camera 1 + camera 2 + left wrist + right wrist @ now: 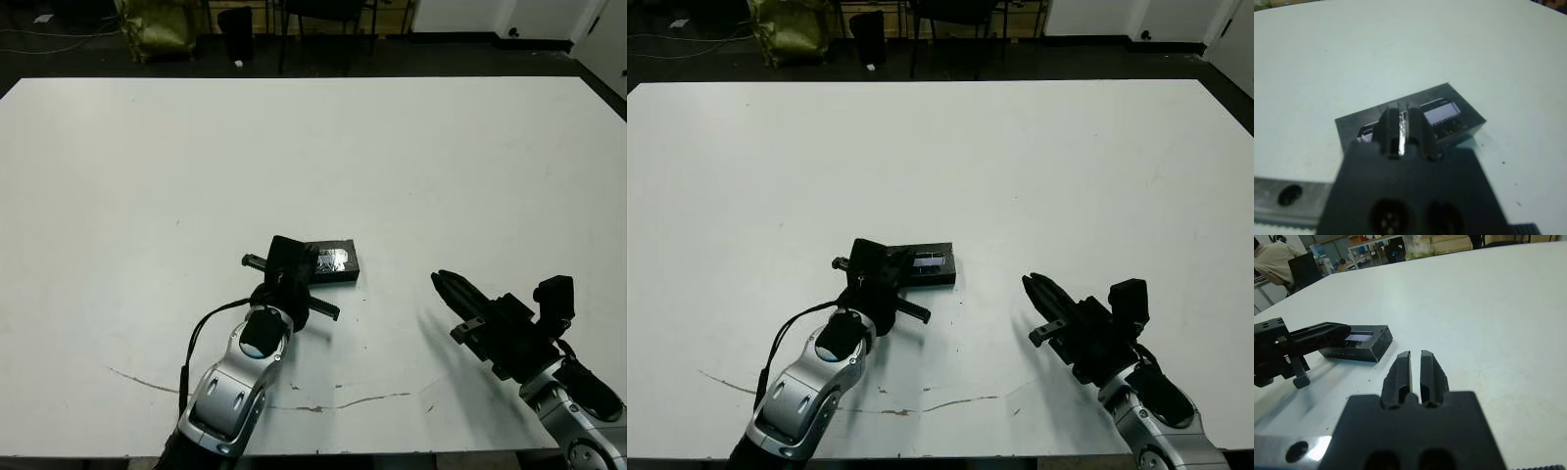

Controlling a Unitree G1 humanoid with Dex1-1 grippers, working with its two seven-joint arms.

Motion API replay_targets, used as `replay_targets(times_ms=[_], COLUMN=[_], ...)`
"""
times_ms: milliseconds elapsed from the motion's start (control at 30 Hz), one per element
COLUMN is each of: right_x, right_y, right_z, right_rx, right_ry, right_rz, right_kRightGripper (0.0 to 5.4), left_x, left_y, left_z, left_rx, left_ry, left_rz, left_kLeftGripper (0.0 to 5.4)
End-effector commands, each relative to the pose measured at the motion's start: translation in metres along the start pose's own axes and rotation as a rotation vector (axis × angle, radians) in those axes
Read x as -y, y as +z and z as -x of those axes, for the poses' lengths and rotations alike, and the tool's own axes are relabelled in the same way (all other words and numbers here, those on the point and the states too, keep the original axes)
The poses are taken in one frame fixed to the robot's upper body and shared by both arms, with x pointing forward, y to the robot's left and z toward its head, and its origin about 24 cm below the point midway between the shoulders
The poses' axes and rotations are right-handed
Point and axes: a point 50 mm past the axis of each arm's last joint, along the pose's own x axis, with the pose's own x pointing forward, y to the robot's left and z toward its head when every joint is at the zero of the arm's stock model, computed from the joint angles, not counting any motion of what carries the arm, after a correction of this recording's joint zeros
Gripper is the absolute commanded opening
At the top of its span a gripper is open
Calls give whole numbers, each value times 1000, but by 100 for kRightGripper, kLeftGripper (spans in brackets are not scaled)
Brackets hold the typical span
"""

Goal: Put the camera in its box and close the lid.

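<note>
Lid (335,260) on box, no readable writing; left fingers (1400,128) together, right fingers (1415,374) together.

Lid (333,260): black rectangular cover, glossy silver-grey strip on top, sits closed flat on the box (1359,351), black walls showing beneath. Closed box lies long side roughly parallel to the worktop's near edge, about mid-width, nearer the near edge than the far. Left end partly hidden. Camera not visible.
</note>
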Motion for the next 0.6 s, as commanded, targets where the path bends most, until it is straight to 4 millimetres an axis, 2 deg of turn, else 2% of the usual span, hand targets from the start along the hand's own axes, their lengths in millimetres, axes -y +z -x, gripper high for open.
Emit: replay_targets(times_ms=[33, 433, 533, 600], right_x=[3, 4, 4, 5], right_y=[-3, -2, -2, -2], right_z=[1, 1, 0, 0], right_rx=[-28, -24, -19, -1], right_ry=[-9, -10, -10, 1], right_rz=[-3, -3, -8, -11], right_kRightGripper=[0, 0, 0, 0], left_x=[0, -8, -14, -21], left_y=[-31, -45, -40, -30], left_z=[6, 10, 11, 14], left_rx=[-150, -235, -217, -164], left_ry=[-3, 19, 38, 46], left_rz=[10, 32, 26, 22], left_kLeftGripper=[3, 3, 3, 3])
